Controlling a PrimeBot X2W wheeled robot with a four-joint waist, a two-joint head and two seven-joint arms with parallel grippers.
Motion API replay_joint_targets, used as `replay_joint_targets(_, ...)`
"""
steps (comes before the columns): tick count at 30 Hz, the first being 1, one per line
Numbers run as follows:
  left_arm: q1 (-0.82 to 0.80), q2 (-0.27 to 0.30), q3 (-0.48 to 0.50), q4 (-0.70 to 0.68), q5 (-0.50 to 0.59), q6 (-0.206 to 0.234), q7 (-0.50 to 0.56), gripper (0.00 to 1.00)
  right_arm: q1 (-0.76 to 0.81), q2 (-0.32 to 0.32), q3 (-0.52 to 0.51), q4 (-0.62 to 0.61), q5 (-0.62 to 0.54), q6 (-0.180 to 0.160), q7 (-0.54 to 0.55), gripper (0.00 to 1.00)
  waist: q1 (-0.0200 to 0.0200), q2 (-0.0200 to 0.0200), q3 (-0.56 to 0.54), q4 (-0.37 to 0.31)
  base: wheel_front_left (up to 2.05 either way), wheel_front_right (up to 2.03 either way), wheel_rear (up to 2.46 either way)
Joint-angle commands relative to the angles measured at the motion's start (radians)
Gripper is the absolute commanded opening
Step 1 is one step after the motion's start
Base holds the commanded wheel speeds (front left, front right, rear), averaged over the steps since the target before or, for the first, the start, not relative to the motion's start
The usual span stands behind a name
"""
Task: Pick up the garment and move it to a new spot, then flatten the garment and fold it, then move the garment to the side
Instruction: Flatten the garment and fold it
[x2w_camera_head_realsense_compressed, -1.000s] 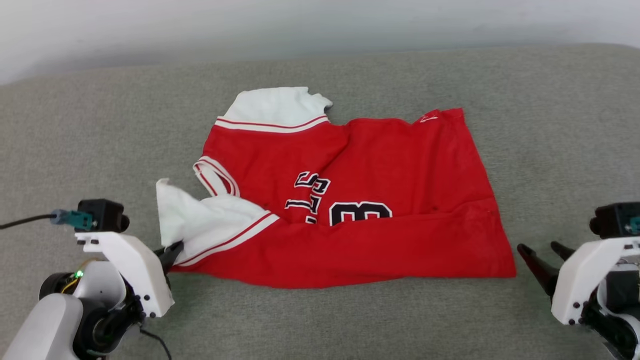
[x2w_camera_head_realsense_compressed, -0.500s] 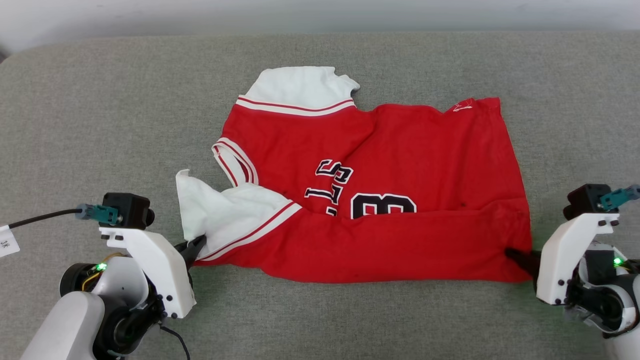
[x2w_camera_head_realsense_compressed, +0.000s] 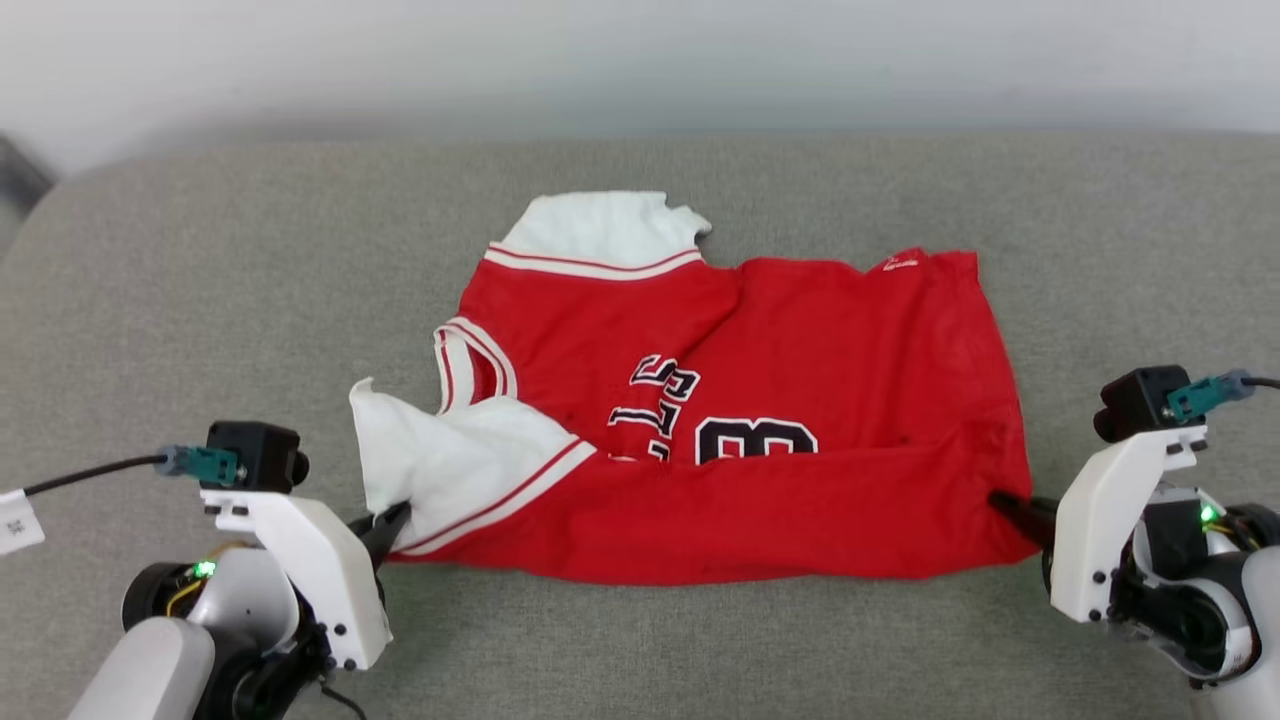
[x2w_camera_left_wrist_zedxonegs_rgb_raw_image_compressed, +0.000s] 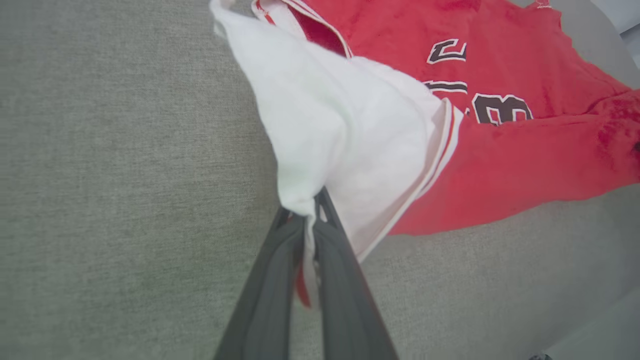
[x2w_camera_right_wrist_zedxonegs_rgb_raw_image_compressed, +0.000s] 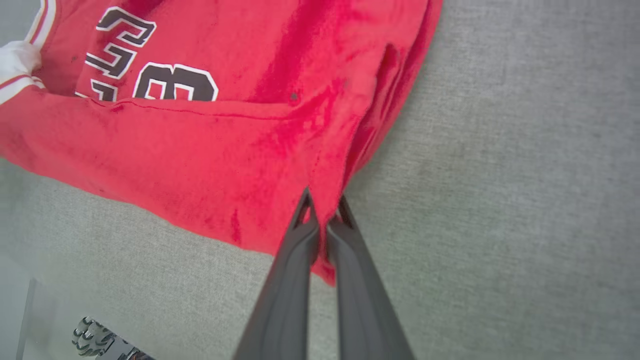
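The garment (x2w_camera_head_realsense_compressed: 800, 360), a red jersey with white sleeves and black-and-white lettering, lies sideways on the grey cushion (x2w_camera_head_realsense_compressed: 200, 300), its near long edge folded over the number. My left gripper (x2w_camera_head_realsense_compressed: 393, 520) is shut on the garment's near white sleeve (x2w_camera_left_wrist_zedxonegs_rgb_raw_image_compressed: 340, 130) at its edge, fabric pinched between the dark fingers (x2w_camera_left_wrist_zedxonegs_rgb_raw_image_compressed: 272, 285). My right gripper (x2w_camera_head_realsense_compressed: 1003, 503) is shut on the near right hem corner (x2w_camera_right_wrist_zedxonegs_rgb_raw_image_compressed: 325, 165), red cloth caught between its fingers (x2w_camera_right_wrist_zedxonegs_rgb_raw_image_compressed: 290, 280). The far sleeve (x2w_camera_head_realsense_compressed: 600, 225) lies flat at the top.
The grey cushion spreads wide around the garment, with a pale wall (x2w_camera_head_realsense_compressed: 640, 60) behind its far edge. A cable and white tag (x2w_camera_head_realsense_compressed: 15, 520) hang off my left wrist. A wheel part (x2w_camera_right_wrist_zedxonegs_rgb_raw_image_compressed: 92, 332) shows at the lower left of the right wrist view.
My right gripper moved in from the right onto the hem corner and shut on it. The left gripper stayed shut on the sleeve. The head camera shifted, so the whole scene slid in the picture.
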Motion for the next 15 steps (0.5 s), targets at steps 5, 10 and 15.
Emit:
replay_joint_targets(5,0.070,0.003,0.000,-0.017,0.005,0.024,-0.013,0.00,0.066,0.000,0.016,-0.033,0.011,0.000,-0.004,0.00,-0.0001,-0.0001,-0.114,-0.005,0.00,0.00,0.00)
replay_joint_targets(10,0.154,0.016,0.006,-0.060,0.008,0.055,-0.017,0.00,0.136,0.003,0.009,-0.068,0.013,0.000,0.005,0.00,-0.0001,-0.0001,-0.188,-0.003,0.00,0.00,0.00)
replay_joint_targets(15,0.238,0.028,0.014,-0.105,-0.013,0.084,0.005,0.00,0.211,0.021,-0.034,-0.105,0.018,0.000,0.025,0.00,-0.0001,-0.0001,-0.208,-0.005,0.00,0.00,0.00)
